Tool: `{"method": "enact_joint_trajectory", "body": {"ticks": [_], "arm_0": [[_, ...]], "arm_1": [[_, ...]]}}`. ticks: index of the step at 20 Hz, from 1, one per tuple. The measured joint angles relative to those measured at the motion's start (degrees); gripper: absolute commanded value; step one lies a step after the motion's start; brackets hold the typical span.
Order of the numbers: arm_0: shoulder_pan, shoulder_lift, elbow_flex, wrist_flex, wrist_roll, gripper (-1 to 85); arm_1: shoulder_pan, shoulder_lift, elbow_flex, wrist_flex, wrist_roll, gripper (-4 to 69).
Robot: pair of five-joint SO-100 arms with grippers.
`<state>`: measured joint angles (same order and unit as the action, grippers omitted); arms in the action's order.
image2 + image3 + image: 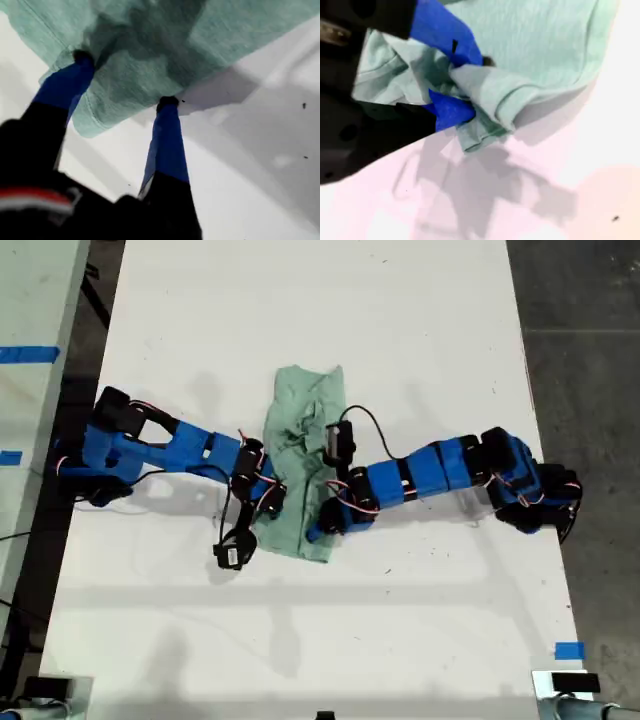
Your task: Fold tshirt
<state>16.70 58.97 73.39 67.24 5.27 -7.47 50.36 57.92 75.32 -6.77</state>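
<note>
The tshirt [300,455] lies crumpled at mid-table [400,320] between both arms. My first gripper [125,80], jaws parted, presses both fingertips [167,102] against a hem edge. My second gripper [457,82] is clamped on a bunched fold.

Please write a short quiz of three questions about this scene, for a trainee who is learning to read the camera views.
1. True or false: my second tool is shut on a bunched part of the tshirt.
2. The tshirt lies on a table that is: A) white, B) black, C) bare wood.
3. Fill in: in the first wrist view, the jaws of my first tool stand ____, with both fingertips at the cloth.

Key: 1 true; 2 A; 3 open.
</note>
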Motion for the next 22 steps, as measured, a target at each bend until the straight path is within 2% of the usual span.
{"method": "enact_joint_trajectory", "body": {"ticks": [1,3,8,12,13,17,22], "arm_0": [[0.0,-0.09,-0.09,-0.44,0.0,0.0],[0.0,-0.09,-0.09,-1.05,0.0,0.0],[0.18,-1.41,-4.57,0.26,0.0,0.0],[2.37,-5.45,-23.29,12.83,3.25,0.0],[2.99,-5.27,-26.89,14.24,4.92,0.0],[5.8,-1.76,-29.53,15.12,10.72,0.0],[10.28,0.79,-29.53,14.85,12.83,0.0]], "arm_1": [[0.0,-0.7,-0.79,-0.35,0.53,2.1],[-0.18,-1.49,-2.02,-1.85,1.23,-1.8],[-0.97,-0.35,-1.14,-1.76,1.23,-2.1],[-2.72,4.75,-0.7,1.23,-0.7,-2.1],[-3.34,7.65,-0.7,1.85,-1.85,-2.1],[-6.68,11.07,-6.68,7.29,-5.36,-2.1],[-11.07,11.07,-9.14,7.65,-6.06,-2.1]]}}
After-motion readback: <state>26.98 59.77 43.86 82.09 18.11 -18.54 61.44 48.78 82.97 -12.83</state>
